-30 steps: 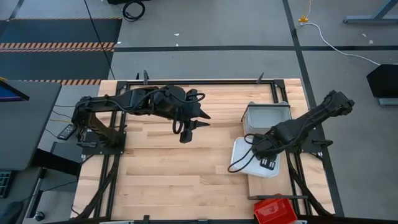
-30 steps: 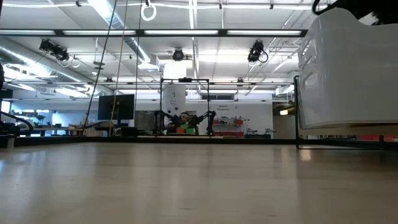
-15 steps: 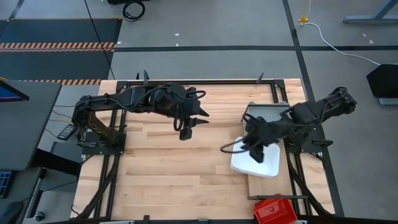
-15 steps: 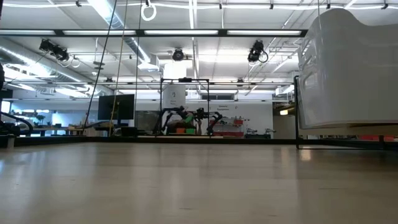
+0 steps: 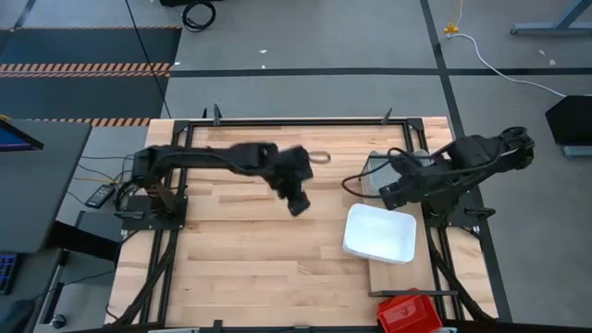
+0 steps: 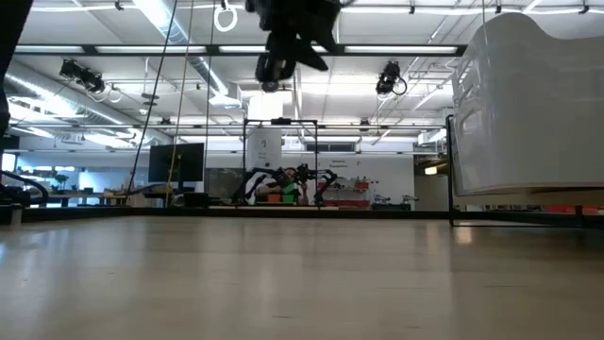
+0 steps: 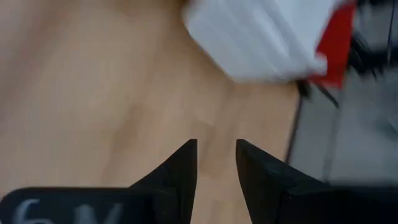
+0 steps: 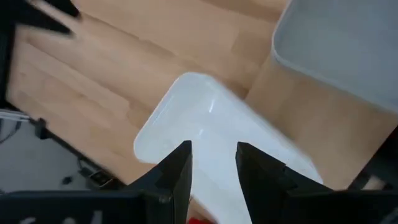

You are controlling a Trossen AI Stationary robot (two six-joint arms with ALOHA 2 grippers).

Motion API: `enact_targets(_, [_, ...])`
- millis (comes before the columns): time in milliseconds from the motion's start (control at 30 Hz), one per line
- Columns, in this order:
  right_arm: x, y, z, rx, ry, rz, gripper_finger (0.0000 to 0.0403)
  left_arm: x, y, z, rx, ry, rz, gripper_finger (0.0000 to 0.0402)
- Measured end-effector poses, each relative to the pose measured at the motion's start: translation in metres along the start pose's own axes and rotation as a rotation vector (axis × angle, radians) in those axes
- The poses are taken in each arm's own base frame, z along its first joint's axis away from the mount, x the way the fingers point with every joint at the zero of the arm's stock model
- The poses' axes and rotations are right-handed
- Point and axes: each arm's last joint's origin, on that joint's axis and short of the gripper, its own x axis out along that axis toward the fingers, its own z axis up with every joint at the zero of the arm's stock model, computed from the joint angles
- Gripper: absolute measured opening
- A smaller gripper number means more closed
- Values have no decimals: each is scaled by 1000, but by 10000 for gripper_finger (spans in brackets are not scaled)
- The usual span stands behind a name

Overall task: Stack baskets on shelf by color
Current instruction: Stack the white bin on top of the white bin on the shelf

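Note:
A white basket (image 5: 380, 233) sits upright, partly on the pale shelf (image 5: 396, 275) and partly out over the tabletop; it fills the right of the low view (image 6: 528, 104). A grey basket (image 5: 373, 168) stands farther back on the shelf, mostly under the right arm. A red basket (image 5: 407, 313) is at the shelf's near end. My left gripper (image 5: 298, 203) hangs open over mid-table, left of the white basket (image 7: 255, 37). My right gripper (image 5: 386, 194) is open above the gap between the grey basket (image 8: 342, 50) and the white basket (image 8: 211, 137).
Bare slatted tabletop (image 5: 240, 250) stretches left and near of the baskets. A dark metal frame (image 5: 407, 125) runs along the table's edges. Only these three baskets show in these views.
My right gripper has come off the white basket, risen and drawn back toward the far edge, over the grey basket; the white basket stays put. My left arm has lowered its gripper over mid-table and now shows in the low view.

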Motion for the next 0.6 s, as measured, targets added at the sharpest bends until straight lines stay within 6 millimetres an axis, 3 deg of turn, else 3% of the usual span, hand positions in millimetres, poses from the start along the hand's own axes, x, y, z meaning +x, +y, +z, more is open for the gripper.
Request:
enact_targets(233, [-3,-6,-16,54,90,-5,130,67,-18,-19,160,137,-193,117])
enact_targets(400, [11,-6,-38,94,313,-116,130,88,-34,-19,233,55,-266,117])
enact_targets(600, [23,-6,-64,225,391,-260,130,98,-40,-13,297,-60,-271,117])
